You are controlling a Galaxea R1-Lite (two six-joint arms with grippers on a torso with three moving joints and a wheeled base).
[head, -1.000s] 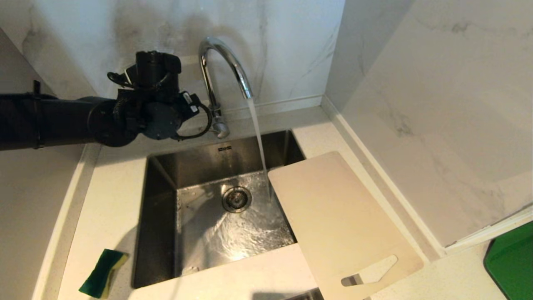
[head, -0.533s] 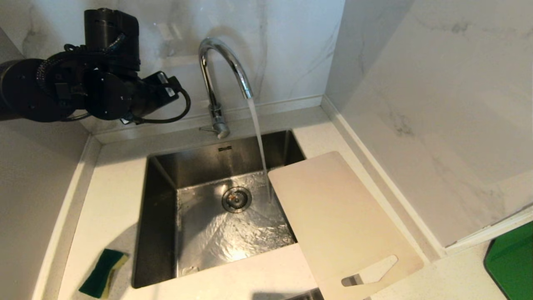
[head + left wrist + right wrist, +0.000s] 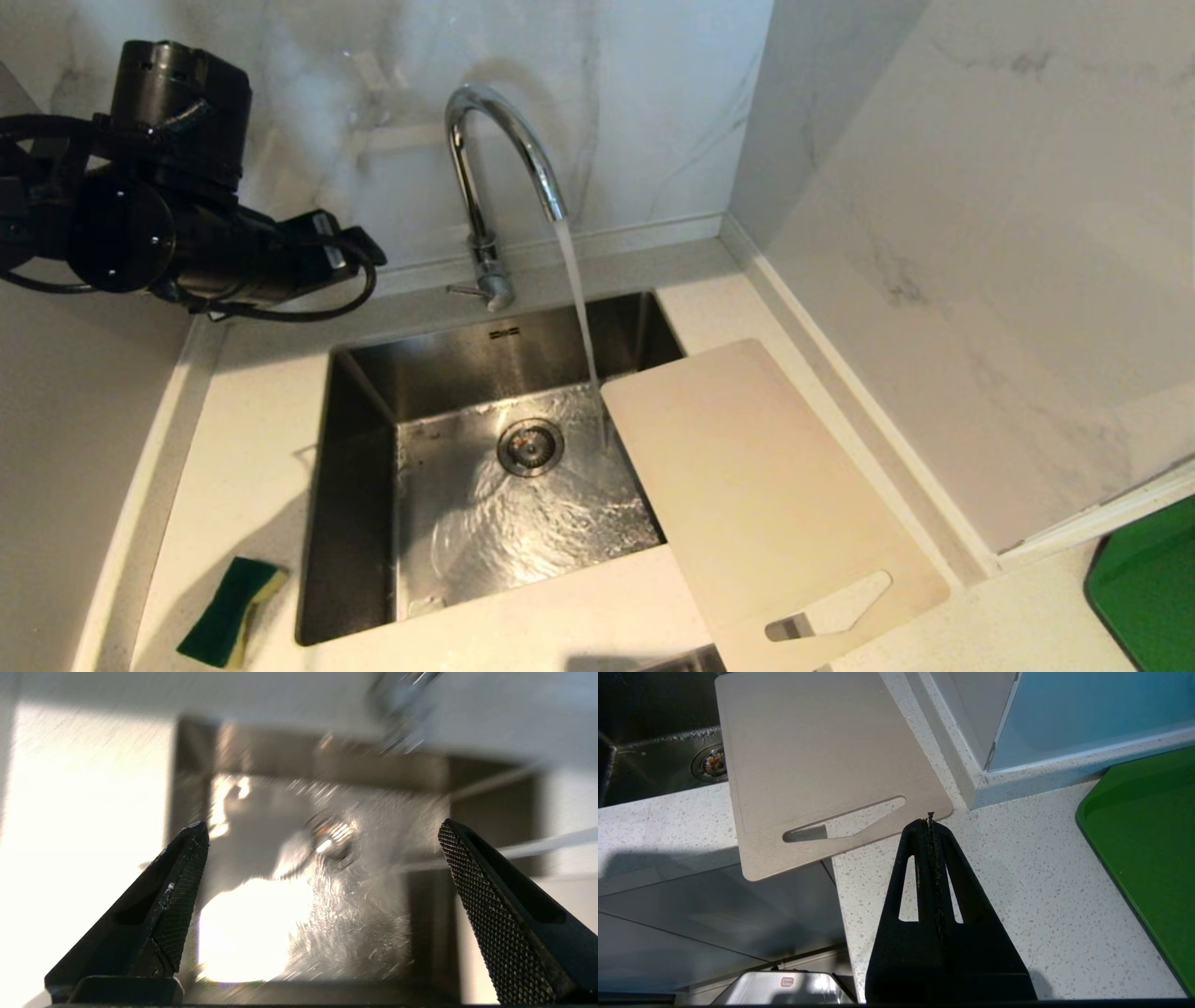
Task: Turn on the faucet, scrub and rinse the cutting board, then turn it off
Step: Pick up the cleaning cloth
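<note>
Nearest you, the green-and-yellow scrubbing sponge lies on the pale speckled stone counter at the near left corner of the steel sink. To the right, the large thin pale beige rectangular cutting board rests flat, its slotted end on the counter and its far corner jutting over the basin. Your right gripper is parked just short of that slotted end, fingers pressed together on nothing, with a green tray off to its right.

Further back, water pours from the tall chrome gooseneck faucet and lands in the basin just beside the board's far corner. The thin side lever sits at the faucet's base. Your left gripper hangs high at the far left, well apart from the faucet, fingers spread wide and empty, looking down into the sink.

Judging by the running stream, the faucet step is done and scrubbing comes next. You will likely need to bring the left gripper down to the sponge, pinch it, then carry it across to the board.
</note>
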